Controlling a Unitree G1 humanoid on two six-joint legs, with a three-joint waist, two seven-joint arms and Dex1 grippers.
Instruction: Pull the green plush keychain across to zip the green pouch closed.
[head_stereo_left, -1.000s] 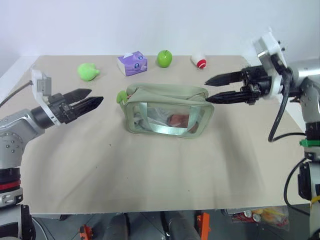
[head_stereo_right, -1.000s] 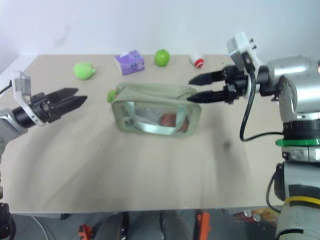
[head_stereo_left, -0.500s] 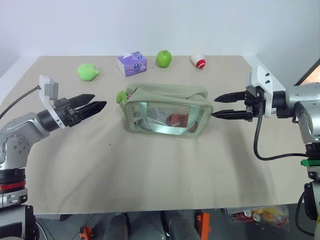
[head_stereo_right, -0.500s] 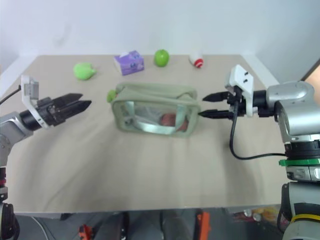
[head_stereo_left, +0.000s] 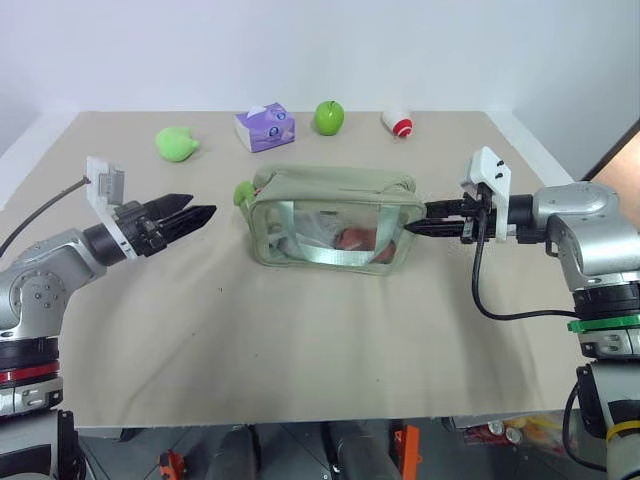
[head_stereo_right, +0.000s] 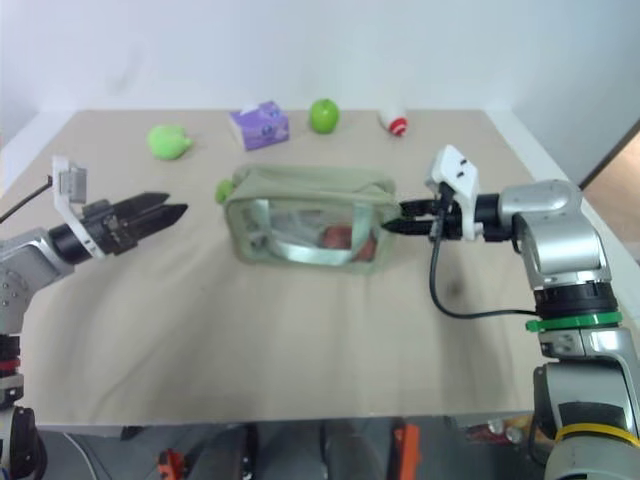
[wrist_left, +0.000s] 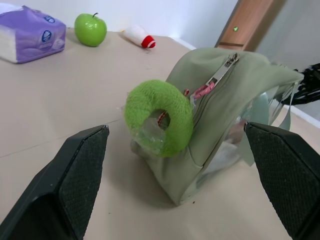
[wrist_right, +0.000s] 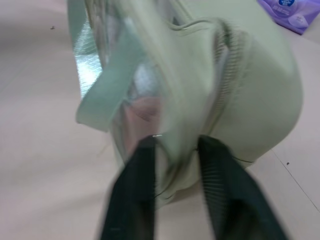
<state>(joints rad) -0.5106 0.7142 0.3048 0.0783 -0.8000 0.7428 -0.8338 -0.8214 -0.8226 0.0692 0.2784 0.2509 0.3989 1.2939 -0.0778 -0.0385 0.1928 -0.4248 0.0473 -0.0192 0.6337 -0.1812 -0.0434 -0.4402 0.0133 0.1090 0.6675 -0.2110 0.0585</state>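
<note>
The right end effector pinches the pouch thinly; it may slip. Left end effector waits wide before the fuzzy ring.

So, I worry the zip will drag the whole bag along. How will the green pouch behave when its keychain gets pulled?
The green pouch looks like soft fabric, so it would probably buckle and slide. The right gripper pinching its end should help anchor it. The green plush keychain seems squashy, so expect some give.

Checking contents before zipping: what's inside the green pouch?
Through the green pouch's clear window, a reddish-pink item and pale contents show. What they are, and anything behind the fabric, cannot be told.
</note>
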